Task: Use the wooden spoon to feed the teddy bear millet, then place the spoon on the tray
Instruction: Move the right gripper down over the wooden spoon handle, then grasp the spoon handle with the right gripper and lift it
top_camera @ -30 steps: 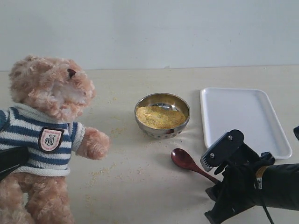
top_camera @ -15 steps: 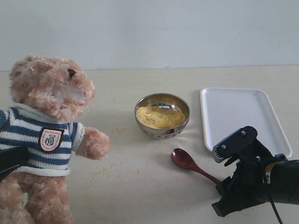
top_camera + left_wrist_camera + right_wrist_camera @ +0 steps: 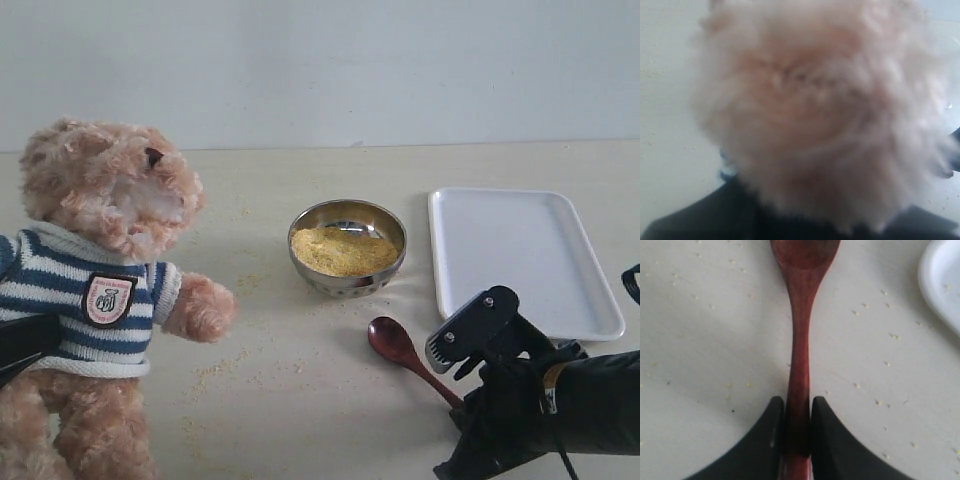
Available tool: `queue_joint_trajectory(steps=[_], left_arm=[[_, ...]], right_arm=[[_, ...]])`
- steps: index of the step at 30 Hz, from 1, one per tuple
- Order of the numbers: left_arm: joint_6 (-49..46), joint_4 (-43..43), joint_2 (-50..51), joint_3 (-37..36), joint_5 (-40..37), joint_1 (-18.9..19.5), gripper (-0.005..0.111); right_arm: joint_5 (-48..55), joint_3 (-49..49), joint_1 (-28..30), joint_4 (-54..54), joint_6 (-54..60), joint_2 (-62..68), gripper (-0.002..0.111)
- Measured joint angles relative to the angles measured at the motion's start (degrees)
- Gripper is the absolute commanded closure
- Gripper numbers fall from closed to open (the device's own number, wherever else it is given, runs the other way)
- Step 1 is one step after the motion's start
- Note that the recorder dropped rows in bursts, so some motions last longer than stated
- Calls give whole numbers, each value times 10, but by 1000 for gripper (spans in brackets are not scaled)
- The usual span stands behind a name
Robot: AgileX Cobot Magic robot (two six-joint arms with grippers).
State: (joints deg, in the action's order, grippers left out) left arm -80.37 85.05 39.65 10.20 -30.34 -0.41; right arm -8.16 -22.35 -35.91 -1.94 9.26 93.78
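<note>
Right now my right gripper (image 3: 799,407) is pinched on the thin handle of the wooden spoon (image 3: 800,335), one black finger against each side. The spoon's oval end points toward the steel bowl (image 3: 347,284) of millet (image 3: 343,251), near it on the grain-strewn table (image 3: 290,400). The white tray (image 3: 520,250) lies just beside. Well apart sits the teddy bear (image 3: 105,195). My left gripper (image 3: 22,345) is at its flank; fur fills that wrist view, so I cannot tell its grip.

You have a steel bowl (image 3: 346,285) standing on a pale beige table (image 3: 300,180), with a plain white wall (image 3: 320,70) behind.
</note>
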Motion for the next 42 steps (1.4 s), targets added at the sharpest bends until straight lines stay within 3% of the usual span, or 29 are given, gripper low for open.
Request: queue_joint_trajectory(steps=[7, 13, 19, 25, 28, 32, 36, 42], left_arm=[[0, 0, 0, 0, 0, 0, 102], [0, 0, 0, 0, 0, 0, 102], [0, 10, 0, 0, 0, 0, 102], [-1, 25, 0, 0, -1, 0, 102], [-1, 27, 0, 0, -5, 0, 102], [-1, 28, 0, 0, -5, 0, 102], [-1, 28, 0, 0, -5, 0, 102], [-2, 28, 0, 0, -5, 0, 102]], right_arm=[[32, 1, 0, -4, -1, -26, 108], [70, 2, 0, -4, -1, -125, 108], [185, -29, 0, 12, -1, -216, 108], [395, -154, 0, 148, -37, -227, 108], [492, -268, 0, 250, -56, -226, 108], [610, -350, 0, 325, -7, -181, 108], [645, -366, -23, 364, 23, -120, 108], [643, -369, -110, 568, -64, -51, 108]])
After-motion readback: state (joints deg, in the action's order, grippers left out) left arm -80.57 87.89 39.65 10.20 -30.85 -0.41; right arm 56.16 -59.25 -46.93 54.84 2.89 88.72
